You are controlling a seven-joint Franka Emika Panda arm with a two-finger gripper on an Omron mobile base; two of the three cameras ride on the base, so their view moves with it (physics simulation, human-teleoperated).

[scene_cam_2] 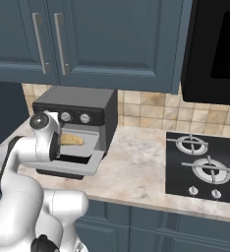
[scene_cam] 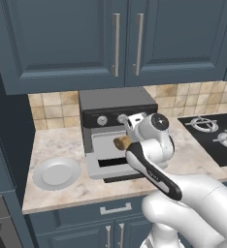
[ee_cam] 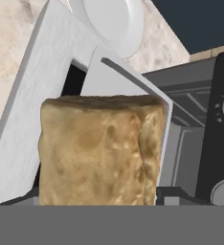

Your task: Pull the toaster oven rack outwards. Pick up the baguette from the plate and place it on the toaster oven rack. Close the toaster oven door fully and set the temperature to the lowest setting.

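The hand [scene_cam: 125, 140] holds the short tan-brown crusty baguette [ee_cam: 102, 150] above the flat pale grey rack [ee_cam: 126, 88] of the boxy dark-topped toaster oven [scene_cam_2: 77, 106]. Released off-centre, it could roll onto the open light grey door [ee_cam: 32, 105].

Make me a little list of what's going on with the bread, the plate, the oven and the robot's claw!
bread: baguette close in front of the claw's camera, over the pulled-out rack
plate: plate bare, on the counter left of the oven
oven: toaster oven with its door folded down open
claw: at the oven's mouth; fingers hidden by the bread, grip unclear
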